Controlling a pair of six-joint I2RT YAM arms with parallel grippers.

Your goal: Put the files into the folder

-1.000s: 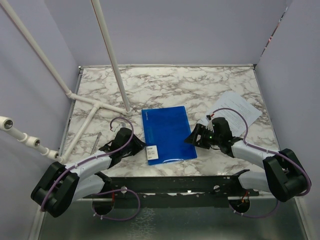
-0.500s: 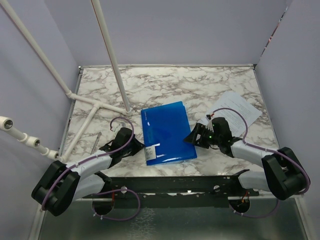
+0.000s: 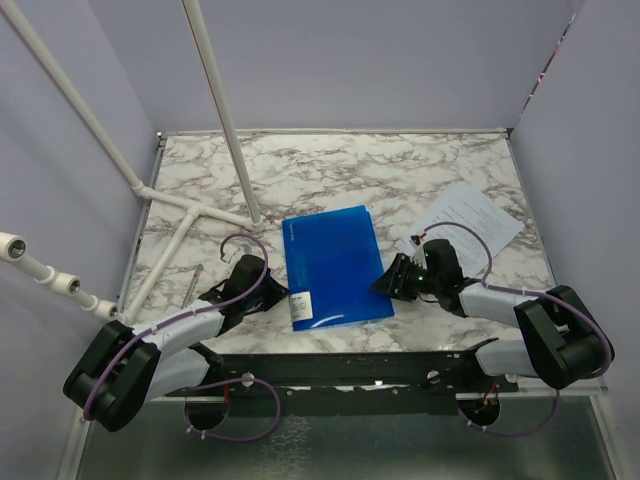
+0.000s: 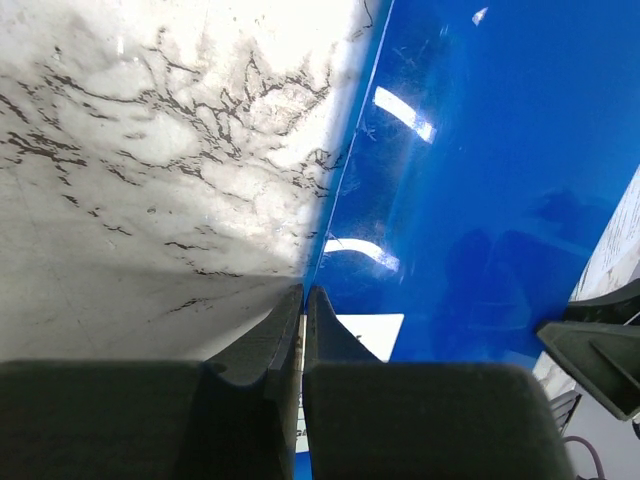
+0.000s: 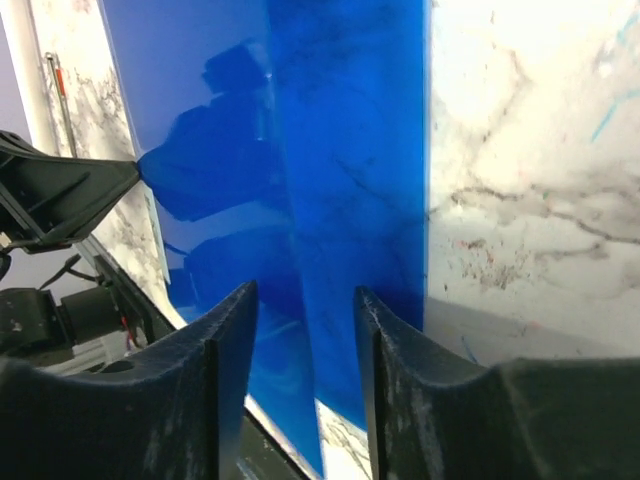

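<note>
The blue folder (image 3: 335, 265) lies flat in the middle of the marble table, with its white barcode label (image 3: 303, 298) at the near left corner. My left gripper (image 3: 283, 294) is at that corner. In the left wrist view it (image 4: 303, 290) is shut on the folder's (image 4: 480, 150) left edge beside the label (image 4: 365, 335). My right gripper (image 3: 386, 283) is at the folder's right edge. Its jaws (image 5: 305, 290) are open, with the blue cover (image 5: 330, 120) between them. The files (image 3: 470, 215), white printed sheets, lie on the table behind the right arm.
A white pipe frame (image 3: 190, 210) stands at the back left, with a post rising from the table near the folder's far left corner. Purple walls close in the table (image 3: 400, 170). A dark rail runs along the near edge (image 3: 340, 370).
The folder's left side is now in my left gripper's pinch. My right gripper has moved a little left and nearer, onto the folder's right edge.
</note>
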